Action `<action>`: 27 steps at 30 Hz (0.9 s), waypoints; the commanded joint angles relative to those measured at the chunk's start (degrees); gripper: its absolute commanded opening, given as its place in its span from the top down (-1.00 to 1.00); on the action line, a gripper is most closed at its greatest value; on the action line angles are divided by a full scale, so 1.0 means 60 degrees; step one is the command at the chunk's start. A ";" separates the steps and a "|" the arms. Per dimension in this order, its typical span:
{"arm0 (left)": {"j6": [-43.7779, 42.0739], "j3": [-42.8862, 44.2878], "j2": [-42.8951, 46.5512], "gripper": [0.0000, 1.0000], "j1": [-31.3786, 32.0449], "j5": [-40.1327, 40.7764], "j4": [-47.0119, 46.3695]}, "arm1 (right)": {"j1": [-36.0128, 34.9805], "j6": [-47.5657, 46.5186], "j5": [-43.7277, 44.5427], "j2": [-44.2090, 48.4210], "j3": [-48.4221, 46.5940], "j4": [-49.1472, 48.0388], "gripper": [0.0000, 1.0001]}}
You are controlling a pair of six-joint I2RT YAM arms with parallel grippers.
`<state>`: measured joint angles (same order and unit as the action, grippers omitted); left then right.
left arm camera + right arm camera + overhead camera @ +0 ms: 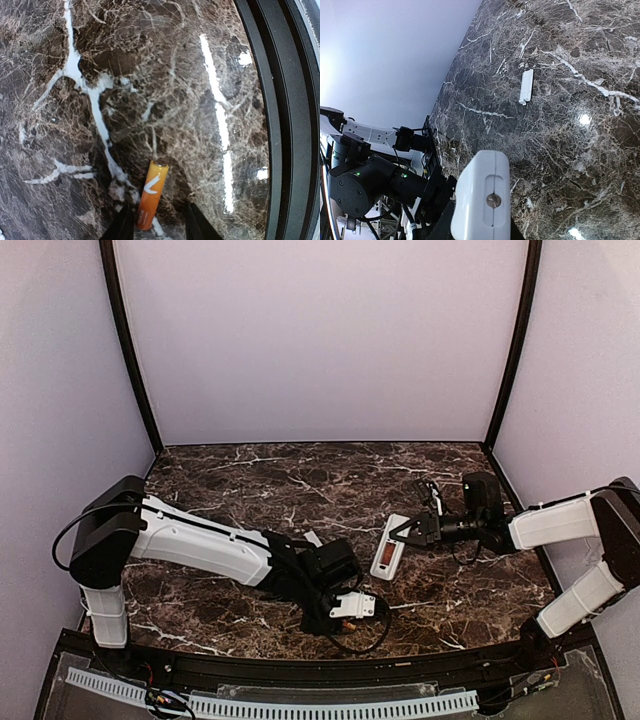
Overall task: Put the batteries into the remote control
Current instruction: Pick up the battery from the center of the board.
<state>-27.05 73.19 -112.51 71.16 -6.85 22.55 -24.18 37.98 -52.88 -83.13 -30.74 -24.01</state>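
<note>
An orange battery (151,195) lies flat on the marble between the fingers of my left gripper (160,227), close to the left finger; the jaws stand open around it. In the top view the left gripper (343,622) is low near the table's front edge. My right gripper (412,532) is shut on the end of the white remote control (390,548) and holds it tilted above the table; an orange-brown strip shows in its upper face. In the right wrist view the remote's end (482,197) fills the space between the fingers.
A small white flat piece (526,86), perhaps the battery cover, lies on the marble beyond the remote, near the left arm (313,538). The black front rail (285,120) runs just in front of the battery. Purple walls enclose the table.
</note>
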 commanded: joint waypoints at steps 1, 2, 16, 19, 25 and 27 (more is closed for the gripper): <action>-0.0268 0.0147 0.0005 0.34 0.0124 -0.0002 0.0221 | 0.0065 0.0023 -0.0163 -0.0017 0.0100 -0.0459 1.00; -0.0253 0.0149 -0.0005 0.36 0.0145 0.0006 0.0224 | 0.0062 0.0053 -0.0176 -0.0057 0.0099 -0.0506 1.00; 0.0629 0.0374 -0.0440 0.72 0.0153 0.0001 0.0488 | 0.0062 0.0174 -0.0257 -0.0325 0.0068 -0.0660 1.00; 0.1179 0.0438 -0.0316 0.82 0.0153 0.0319 0.0716 | 0.0061 0.0281 -0.0225 -0.0324 0.0043 -0.0709 1.00; 0.3335 -0.0770 0.1256 0.98 0.0153 0.0220 -0.0368 | -0.0167 0.1260 0.0019 -0.0568 0.0205 -0.1737 1.00; 0.4079 -0.1233 0.1894 0.99 0.0145 0.0347 -0.0814 | -0.0327 0.1568 0.0075 -0.0742 0.0257 -0.2097 1.00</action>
<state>-13.50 70.59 -110.43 71.88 -5.54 21.26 -24.67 43.00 -52.99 -85.56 -30.37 -29.91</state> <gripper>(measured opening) 0.090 0.194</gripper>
